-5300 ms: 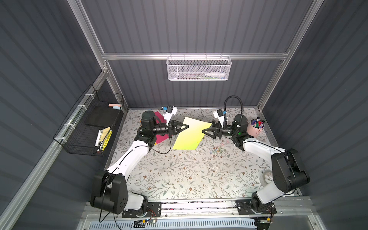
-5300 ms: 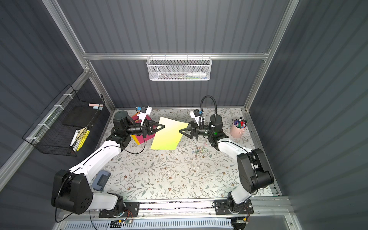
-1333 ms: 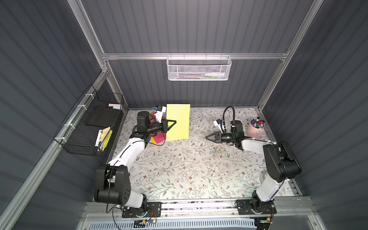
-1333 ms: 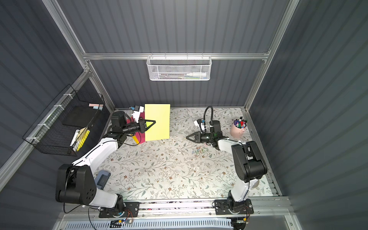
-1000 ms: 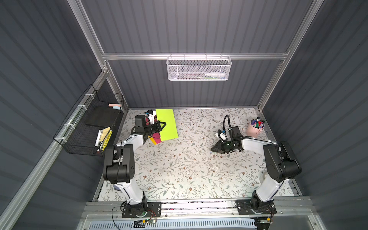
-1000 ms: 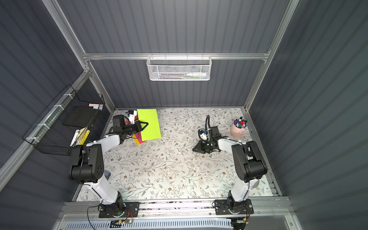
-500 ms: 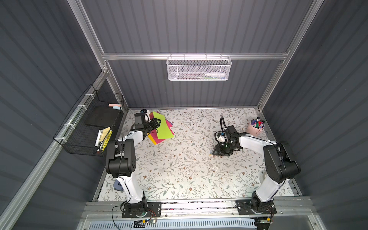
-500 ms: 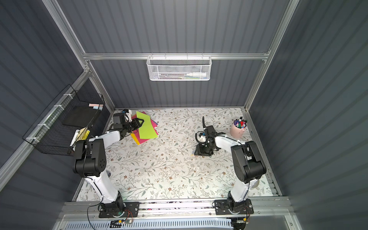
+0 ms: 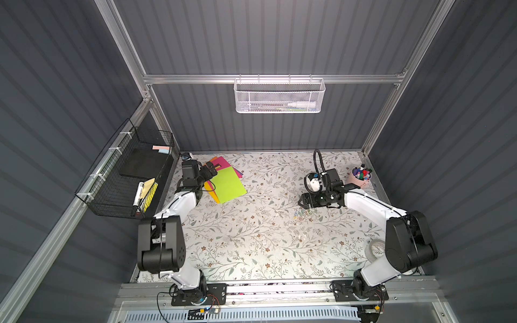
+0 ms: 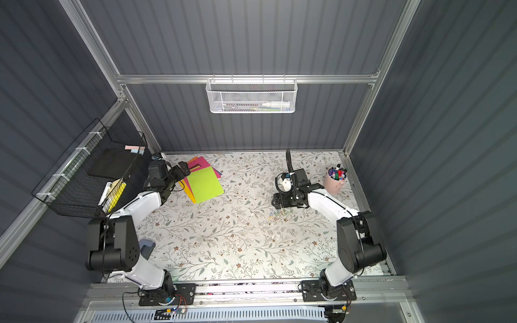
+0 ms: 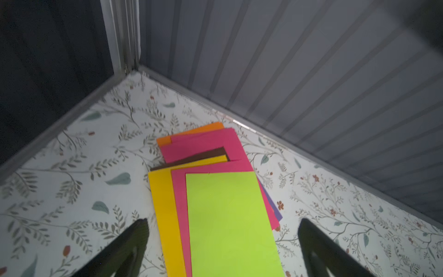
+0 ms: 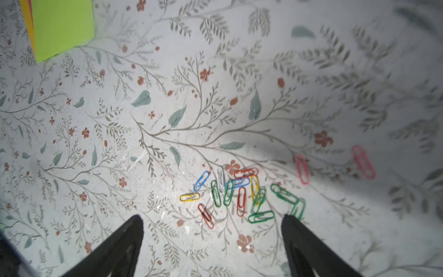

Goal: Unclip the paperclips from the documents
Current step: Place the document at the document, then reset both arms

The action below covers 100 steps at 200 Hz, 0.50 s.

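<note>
Enclosure: dark grey ribbed walls [image 9: 279, 42] on three sides. Clock directions are read in a top view, 12 o'clock at the back wall.

1. Surface [image 9: 251, 237]: floral-printed, pale, covers the whole floor.
2. Wire basket [image 9: 123, 179]: black, hung on the wall at 9 o'clock, holding pads and a marker.
3. Mesh basket [image 9: 279, 96]: white, on the back rail at 12 o'clock.
4. Documents [image 9: 228, 186]: one fanned stack lying flat at 10 o'clock. Lime green is on top, with magenta, yellow, brown, orange and a purple edge showing beneath [image 11: 230, 215].
5. Left end effector [image 9: 211, 170]: at the 10 o'clock end of the stack, jaws spread wide. In the wrist view [image 11: 223, 223] one finger stands on each side of the sheets and nothing is held.
6. Right end effector [image 9: 303, 202]: at 3 o'clock, pointed down, jaws spread wide and empty [image 12: 212, 218].
7. Cup [image 9: 361, 179]: pink, full of markers, at 2 o'clock.
8. Tape [image 9: 375, 249]: a clear roll at 4 o'clock, beside the right arm.
9. Paperclips [image 9: 303, 214]: a loose heap on the bare surface at 3 o'clock, just beside the right end effector and well apart from the documents. Colours are green, red, blue, yellow and white [image 12: 239, 191]. Two pink ones lie a little apart from the heap, and one green one lies at a fingertip.
</note>
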### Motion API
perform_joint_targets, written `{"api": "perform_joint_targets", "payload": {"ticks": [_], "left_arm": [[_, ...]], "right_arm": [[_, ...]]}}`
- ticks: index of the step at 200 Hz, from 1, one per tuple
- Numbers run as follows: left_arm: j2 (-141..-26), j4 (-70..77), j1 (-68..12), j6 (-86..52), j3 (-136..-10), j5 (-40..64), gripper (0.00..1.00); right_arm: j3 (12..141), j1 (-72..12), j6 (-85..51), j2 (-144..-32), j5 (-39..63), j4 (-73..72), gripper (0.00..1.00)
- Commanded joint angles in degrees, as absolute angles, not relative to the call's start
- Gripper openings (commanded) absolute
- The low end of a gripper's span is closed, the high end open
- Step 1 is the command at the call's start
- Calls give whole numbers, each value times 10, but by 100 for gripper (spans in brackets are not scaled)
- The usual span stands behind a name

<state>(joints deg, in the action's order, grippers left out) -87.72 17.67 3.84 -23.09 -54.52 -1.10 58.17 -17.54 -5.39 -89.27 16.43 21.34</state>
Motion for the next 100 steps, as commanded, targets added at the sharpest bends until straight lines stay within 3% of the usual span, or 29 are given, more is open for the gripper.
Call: {"api": "perform_joint_targets", "payload": {"ticks": [1,32,100], "left_arm": [[-807,357,23,-133,-459,-26,100],[-750,503,22,-81,-357,-8,100],[-812,673,22,-45,-285,0,99]], "right_arm": [[558,-171,-20,-872,103,133,99],[513,-155,5,-860,26,31,99],[451,-113,29,-855,-44,-35,99]]}}
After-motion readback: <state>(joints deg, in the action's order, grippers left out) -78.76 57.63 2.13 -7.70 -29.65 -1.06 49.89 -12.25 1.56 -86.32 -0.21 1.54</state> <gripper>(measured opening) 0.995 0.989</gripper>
